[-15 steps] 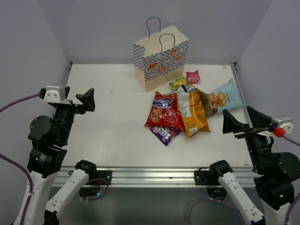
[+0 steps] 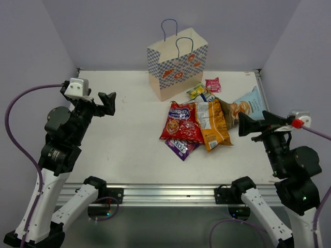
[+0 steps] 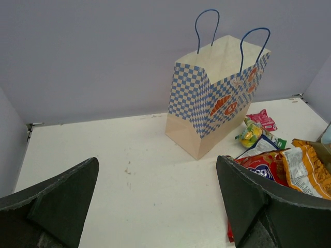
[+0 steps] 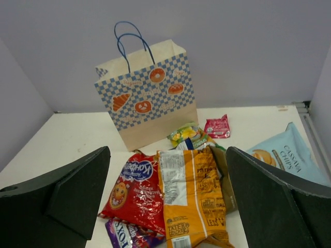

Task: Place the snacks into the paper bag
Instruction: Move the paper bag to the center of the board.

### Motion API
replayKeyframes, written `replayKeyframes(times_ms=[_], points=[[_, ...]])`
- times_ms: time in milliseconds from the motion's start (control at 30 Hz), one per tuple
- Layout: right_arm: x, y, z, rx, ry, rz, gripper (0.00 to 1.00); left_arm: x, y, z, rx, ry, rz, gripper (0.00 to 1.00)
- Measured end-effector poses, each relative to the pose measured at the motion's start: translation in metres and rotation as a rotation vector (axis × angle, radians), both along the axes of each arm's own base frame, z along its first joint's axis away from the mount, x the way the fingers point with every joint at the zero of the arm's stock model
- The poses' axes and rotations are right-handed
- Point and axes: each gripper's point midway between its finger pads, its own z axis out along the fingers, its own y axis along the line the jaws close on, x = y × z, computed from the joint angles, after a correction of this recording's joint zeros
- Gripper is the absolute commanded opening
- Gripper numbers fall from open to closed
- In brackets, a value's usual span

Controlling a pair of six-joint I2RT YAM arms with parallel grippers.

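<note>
The paper bag point(image 2: 176, 70) stands upright at the back of the table, mouth up, blue cord handles raised. In front of it lie the snacks: a red cookie bag point(image 2: 181, 123), an orange chip bag point(image 2: 212, 124), a light-blue bag point(image 2: 251, 106), a purple pack point(image 2: 181, 147), a pink pack point(image 2: 212, 84) and a yellow-green pack point(image 2: 196, 91). My left gripper point(image 2: 93, 101) hangs open over the table's left side, aimed at the paper bag point(image 3: 217, 98). My right gripper point(image 2: 256, 124) is open just right of the pile, facing the orange chip bag point(image 4: 194, 191) and red cookie bag point(image 4: 134, 191).
Purple walls close in the white table point(image 2: 119, 129) at the back and both sides. A metal rail point(image 2: 165, 194) runs along the near edge, between the arm bases. The light-blue bag point(image 4: 282, 157) lies near the table's right edge.
The left arm has swung forward and right, over the table. The right gripper has moved left, closer to the snack pile. Both grippers stayed open.
</note>
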Motion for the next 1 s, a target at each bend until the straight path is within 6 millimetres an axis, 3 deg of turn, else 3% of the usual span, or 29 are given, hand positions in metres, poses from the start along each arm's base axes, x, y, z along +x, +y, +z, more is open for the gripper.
replayKeyframes(times_ms=[300, 567, 833, 1000], points=[[0.092, 0.046, -0.025, 0.056, 0.308, 0.037, 0.99, 0.006, -0.003, -0.01, 0.004, 0.026, -0.003, 1.0], [0.18, 0.102, -0.052, 0.068, 0.479, 0.134, 0.98, 0.002, -0.008, -0.042, -0.03, 0.081, -0.025, 1.0], [0.259, 0.165, -0.073, 0.027, 0.452, 0.312, 0.99, 0.003, -0.013, -0.056, -0.036, 0.116, -0.051, 1.0], [0.293, 0.194, -0.086, -0.052, 0.385, 0.363, 0.87, 0.002, -0.011, -0.056, -0.035, 0.114, -0.037, 1.0]])
